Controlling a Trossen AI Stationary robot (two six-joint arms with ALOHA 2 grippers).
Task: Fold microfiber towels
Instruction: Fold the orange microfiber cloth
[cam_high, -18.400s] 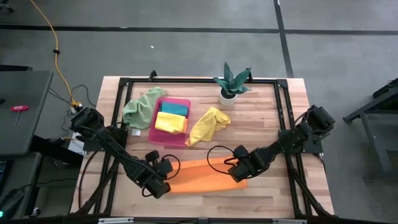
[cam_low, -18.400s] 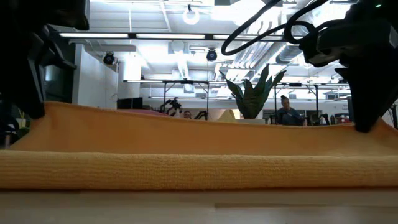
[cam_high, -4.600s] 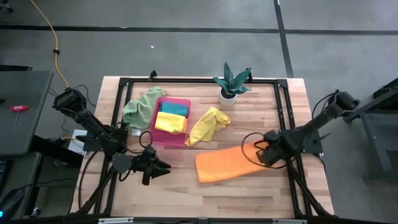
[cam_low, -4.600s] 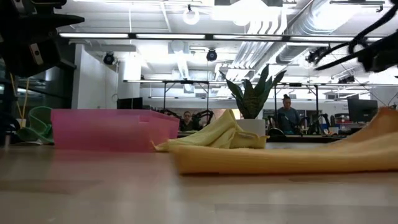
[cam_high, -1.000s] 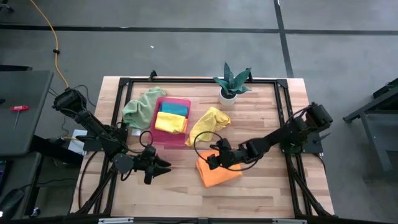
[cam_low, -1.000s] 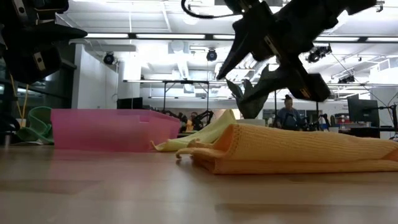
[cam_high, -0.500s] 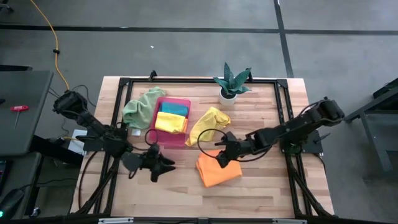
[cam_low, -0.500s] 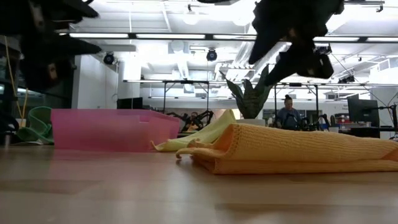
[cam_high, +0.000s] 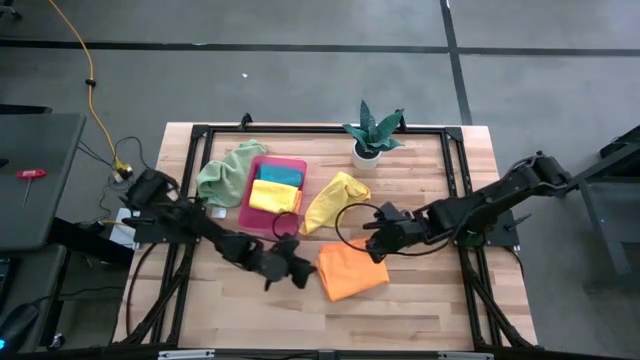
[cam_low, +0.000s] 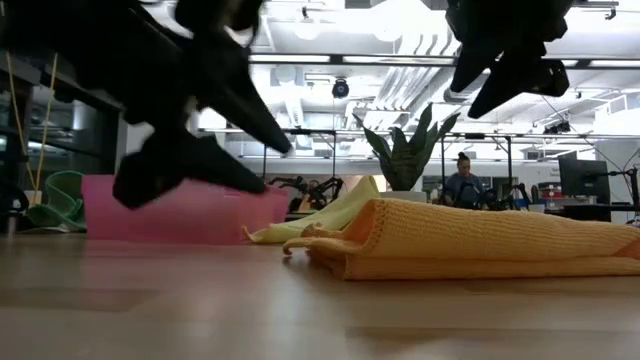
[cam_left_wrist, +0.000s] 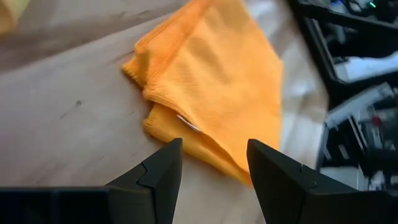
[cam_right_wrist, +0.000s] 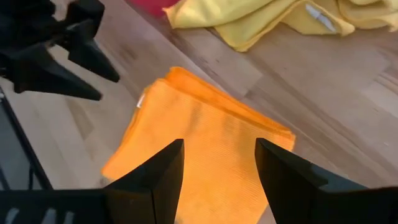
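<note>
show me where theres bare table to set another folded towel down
Bare wood runs along the table's near edge, below the folded orange towel, and across the right side beyond the right gripper, below the potted plant. It is crowded from the pink tray and crumpled yellow towel down to the left gripper.

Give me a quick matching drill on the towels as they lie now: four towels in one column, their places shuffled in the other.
Things:
1. orange towel
2. teal towel
3. pale green towel
4. loose yellow towel

Places:
A. draped over the pink tray's left edge
B. folded, between the two grippers
C. inside the tray, at its far end
D. crumpled, just right of the tray

Pairs: 1-B, 2-C, 3-A, 4-D
</note>
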